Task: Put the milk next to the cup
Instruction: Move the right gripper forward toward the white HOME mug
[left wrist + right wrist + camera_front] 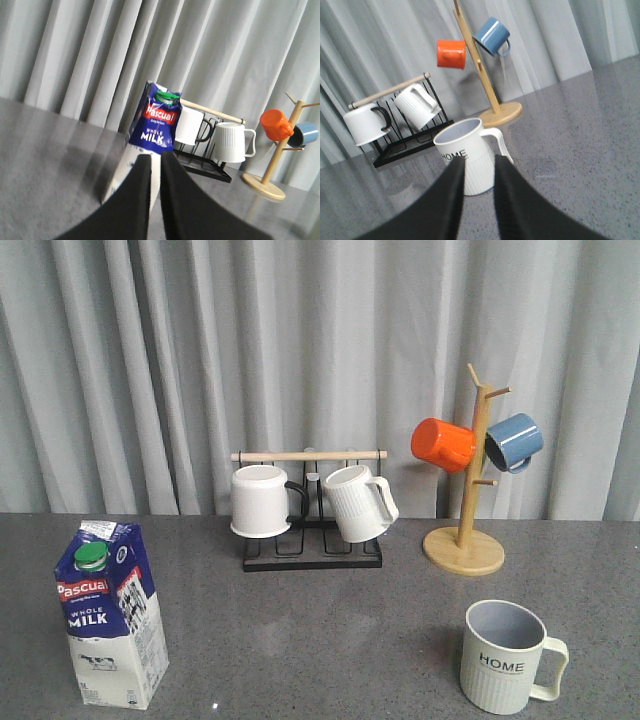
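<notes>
Milk far from cup; rack behind.

Grey speckled table. Directly on it: milk upright at front left; cup upright at front right, well apart; black mug rack at centre back; wooden mug tree right of rack.

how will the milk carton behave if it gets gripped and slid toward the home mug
The milk carton is tall on a narrow base, so a high push could probably tip it. Its cardboard walls may dent under a firm squeeze. The green cap looks on, so spilling seems unlikely.
</notes>
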Tool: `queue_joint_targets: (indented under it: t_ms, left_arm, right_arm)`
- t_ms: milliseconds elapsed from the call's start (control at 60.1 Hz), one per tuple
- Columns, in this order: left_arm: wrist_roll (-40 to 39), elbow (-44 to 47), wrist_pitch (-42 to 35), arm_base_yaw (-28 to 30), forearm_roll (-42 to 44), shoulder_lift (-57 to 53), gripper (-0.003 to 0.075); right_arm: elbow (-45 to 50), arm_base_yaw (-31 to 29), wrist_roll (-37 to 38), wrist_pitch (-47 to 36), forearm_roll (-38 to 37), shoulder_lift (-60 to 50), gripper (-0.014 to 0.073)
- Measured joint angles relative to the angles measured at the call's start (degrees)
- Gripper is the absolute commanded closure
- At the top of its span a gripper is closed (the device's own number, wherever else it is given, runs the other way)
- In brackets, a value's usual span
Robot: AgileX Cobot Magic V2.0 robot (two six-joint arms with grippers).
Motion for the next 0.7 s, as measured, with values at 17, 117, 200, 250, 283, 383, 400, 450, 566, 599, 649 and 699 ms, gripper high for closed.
queue_joint_targets:
  t_ms: [17, 117, 200, 250, 283, 383, 400, 450, 566, 599, 649, 699]
  left_arm:
    - [-0.53, 0.00, 0.43, 0.00, -0.28, 0.00, 0.0549]
    - [-3.74, 0.00, 3.28, 0.00, -2.41, 0.00, 0.0451]
    - [-5.88, 0.00, 3.54, 0.00, -4.63, 0.00, 0.0400]
    - [-7.50, 0.00, 2.12, 0.00, -6.59, 0.00, 0.0391]
    - [-8.04, 0.00, 0.68, 0.00, -7.89, 0.00, 0.0391]
    - [-8.52, -0.08, -2.39, 0.00, -9.49, 0.00, 0.0392]
    - [-8.44, -0.22, -2.20, 0.00, -9.30, 0.00, 0.0392]
    - [-7.93, -1.81, 0.16, 0.00, -7.87, 0.00, 0.0392]
    - [-5.30, -10.24, 12.02, 0.00, -1.55, 0.06, 0.0392]
    - [-4.49, -12.93, 15.19, 0.00, 0.28, 0.54, 0.0392]
    - [-3.26, -17.24, 19.57, 0.00, 2.74, 2.38, 0.0392]
    - [-1.50, -20.80, 24.44, 0.00, 4.91, 5.37, 0.0392]
  right_arm:
    - [-0.14, 0.00, 0.00, 0.00, 0.00, 0.15, 0.0242]
    - [-0.31, 0.00, -0.04, 0.54, -0.13, 1.03, 0.0132]
    - [-0.31, 0.00, -0.04, -0.42, 0.13, 1.17, 0.0107]
    - [-0.31, 0.00, 0.16, -2.08, 1.36, 1.17, 0.0109]
    - [-0.40, 0.00, 0.16, -3.29, 2.35, 1.17, 0.0113]
    - [-3.29, 0.00, -0.20, -1.31, 3.53, 1.70, 0.0129]
    - [-4.11, 0.00, -0.40, -0.39, 3.53, 1.96, 0.0131]
    - [-8.25, 0.00, -1.49, 3.94, 3.22, 3.57, 0.0133]
    - [-21.79, 0.00, -6.60, 14.36, 0.50, 10.77, 0.0134]
    - [-25.65, 0.00, -7.91, 16.68, 0.03, 13.31, 0.0134]
    - [-30.93, 0.00, -9.98, 20.31, -0.43, 17.77, 0.0134]
    - [-36.43, 0.00, -11.80, 24.13, -0.61, 21.96, 0.0134]
